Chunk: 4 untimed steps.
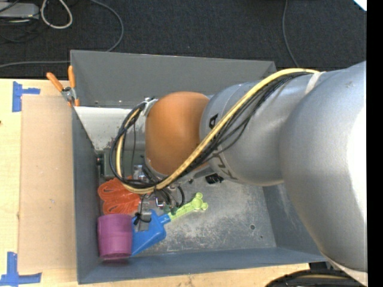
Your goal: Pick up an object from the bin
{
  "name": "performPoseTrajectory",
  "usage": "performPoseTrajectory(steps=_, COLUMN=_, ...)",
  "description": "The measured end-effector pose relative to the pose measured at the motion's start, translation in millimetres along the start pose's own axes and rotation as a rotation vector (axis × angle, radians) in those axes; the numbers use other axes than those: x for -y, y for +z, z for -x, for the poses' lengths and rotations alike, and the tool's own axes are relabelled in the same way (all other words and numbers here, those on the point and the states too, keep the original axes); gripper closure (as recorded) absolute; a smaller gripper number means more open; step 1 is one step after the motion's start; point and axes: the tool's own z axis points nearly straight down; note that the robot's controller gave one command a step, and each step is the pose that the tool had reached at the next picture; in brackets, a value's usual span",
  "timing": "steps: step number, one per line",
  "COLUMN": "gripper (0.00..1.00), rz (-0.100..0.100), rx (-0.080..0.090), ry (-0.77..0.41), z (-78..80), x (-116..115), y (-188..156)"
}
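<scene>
Robotics lab, industrial arm (287, 136) over metal bin (179, 70), loose cables (57, 11) on carpet (191, 23)

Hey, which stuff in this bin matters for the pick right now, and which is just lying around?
Likely in play: gripper; blue plastic piece and orange crumpled thing nearest it; grey bin.
Lying about: purple cup; green toy piece.

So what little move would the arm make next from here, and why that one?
Probably a short drop straight down onto the blue plastic piece. The gripper hangs right over its upper end, in the lower left corner of the bin. The purple cup, the orange thing and the green piece crowd close, so a sideways move looks riskier.
</scene>
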Motion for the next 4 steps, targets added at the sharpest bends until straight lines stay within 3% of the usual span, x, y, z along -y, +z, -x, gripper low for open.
performPoseTrajectory(steps=1, gripper=0.0, rz=-0.002, rx=-0.007, ry=0.04, z=7.7, x=10, y=69)
performPoseTrajectory(steps=2, gripper=0.0, rz=0.004, rx=0.007, ry=0.053, z=24.6, x=5, y=56)
performPoseTrajectory(steps=3, gripper=0.0, rz=0.001, rx=-0.005, ry=-0.172, z=14.5, x=22, y=83)
performPoseTrajectory(steps=4, gripper=0.0, rz=0.004, rx=0.0, ry=0.051, z=24.6, x=13, y=80)
